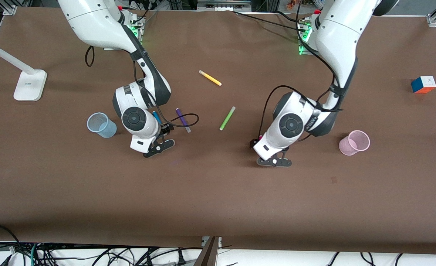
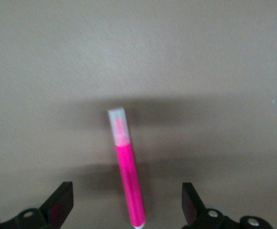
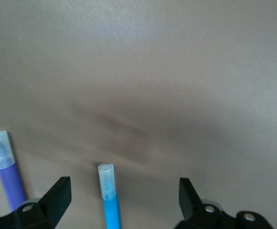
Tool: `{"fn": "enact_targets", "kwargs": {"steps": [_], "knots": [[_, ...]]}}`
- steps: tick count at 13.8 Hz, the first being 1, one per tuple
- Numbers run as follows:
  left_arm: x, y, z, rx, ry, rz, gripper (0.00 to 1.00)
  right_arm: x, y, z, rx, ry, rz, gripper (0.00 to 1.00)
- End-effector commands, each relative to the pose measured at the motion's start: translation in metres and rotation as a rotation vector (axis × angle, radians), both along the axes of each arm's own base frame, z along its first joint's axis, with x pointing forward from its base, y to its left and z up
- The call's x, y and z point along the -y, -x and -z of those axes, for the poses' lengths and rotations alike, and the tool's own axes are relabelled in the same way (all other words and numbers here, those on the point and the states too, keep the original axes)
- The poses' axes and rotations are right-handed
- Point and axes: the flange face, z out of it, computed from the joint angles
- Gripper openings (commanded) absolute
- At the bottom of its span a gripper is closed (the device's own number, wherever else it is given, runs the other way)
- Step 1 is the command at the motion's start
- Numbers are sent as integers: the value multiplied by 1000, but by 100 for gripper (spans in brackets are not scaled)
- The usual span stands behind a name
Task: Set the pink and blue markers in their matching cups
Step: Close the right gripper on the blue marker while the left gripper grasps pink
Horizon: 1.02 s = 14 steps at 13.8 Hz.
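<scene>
My left gripper (image 2: pixel 127 206) is open low over the table, its fingers on either side of the magenta-pink marker (image 2: pixel 128 176), which lies flat; in the front view the left arm's hand hides most of this marker. The pale pink cup (image 1: pixel 354 142) stands upright beside that hand, toward the left arm's end. My right gripper (image 3: pixel 124 199) is open low over the blue marker (image 3: pixel 109 193), which lies flat between its fingers and partly shows in the front view (image 1: pixel 156 117). The pale blue cup (image 1: pixel 101 125) stands beside the right hand, toward the right arm's end.
A purple marker (image 1: pixel 183 120) lies close beside the blue one and shows in the right wrist view (image 3: pixel 7 167). A lime-green marker (image 1: pixel 227 118) and a yellow marker (image 1: pixel 210 78) lie mid-table. A colour cube (image 1: pixel 423 84) and a white lamp base (image 1: pixel 29 85) stand at the table's ends.
</scene>
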Motion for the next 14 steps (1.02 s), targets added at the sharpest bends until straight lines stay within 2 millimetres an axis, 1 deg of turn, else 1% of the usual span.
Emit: {"fn": "enact_targets", "kwargs": {"steps": [1,2,3,4,5,6,7,8,9,10,12,13,14], "knots": [[1,10,18,33,-27,13,100,-3,18,14,8,-19,2,100],[1,12,24,46,-19,12,100,-4,21,17,14,-23,-1,97],[-2,14,29,45,-19,9,100,-5,23,19,17,-24,-4,88],[-5,12,28,47,-18,7,93,-6,24,19,16,-24,-6,70],[-4,12,28,48,-17,7,75,-7,25,18,11,-23,-7,44],[-1,12,26,54,-15,8,72,-7,25,18,10,-22,-7,29],[0,12,26,55,-14,11,69,-6,25,18,7,-21,-7,15],[0,12,26,59,-12,11,69,-6,25,19,5,-20,-7,5],[1,10,24,75,-3,10,69,-6,25,19,7,-21,-7,2],[2,5,19,97,9,8,69,-6,25,19,8,-21,-7,1],[1,-2,17,134,27,11,70,-6,26,20,5,-20,-7,0],[1,-2,18,141,31,10,70,-7,24,12,14,-26,-16,0],[1,-2,20,141,30,9,70,-5,17,-6,35,-37,-19,0]]}}
